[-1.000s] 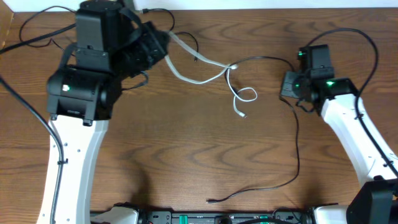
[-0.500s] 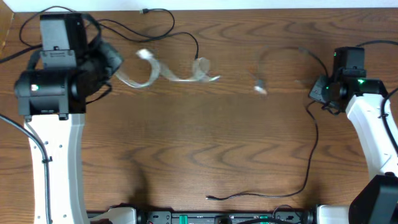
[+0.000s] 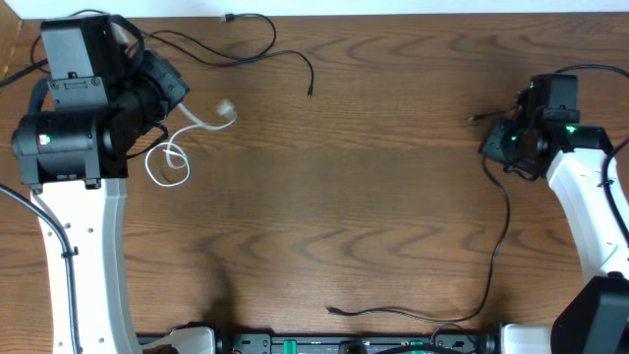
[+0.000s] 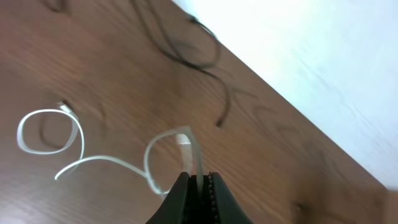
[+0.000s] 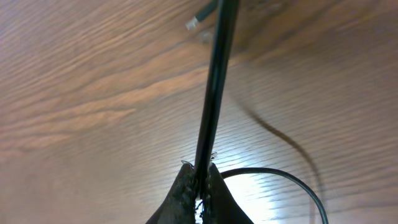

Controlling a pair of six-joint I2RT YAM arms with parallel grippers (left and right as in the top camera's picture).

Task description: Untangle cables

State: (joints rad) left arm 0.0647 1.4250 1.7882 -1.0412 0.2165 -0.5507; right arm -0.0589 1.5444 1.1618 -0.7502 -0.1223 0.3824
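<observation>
- Wooden table [image 3: 344, 197] below.
- Left claw [image 4: 198, 182] clenched on white cord [image 4: 196, 152], loops trailing beside it.
- Right claw [image 5: 199, 168] clamped on black cord [image 5: 211, 93], slack running away behind it.
- Second black cord [image 3: 310, 79] loose, beyond left claw.
- Best laid flat, well apart, before release.

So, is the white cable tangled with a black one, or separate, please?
Separate: the white cable curls alone from the shut left gripper; nothing crosses it.

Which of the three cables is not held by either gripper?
The black cable at the top of the overhead view, lying loose. The white cable is pinched in the left gripper, the other black cable in the right gripper.
</observation>
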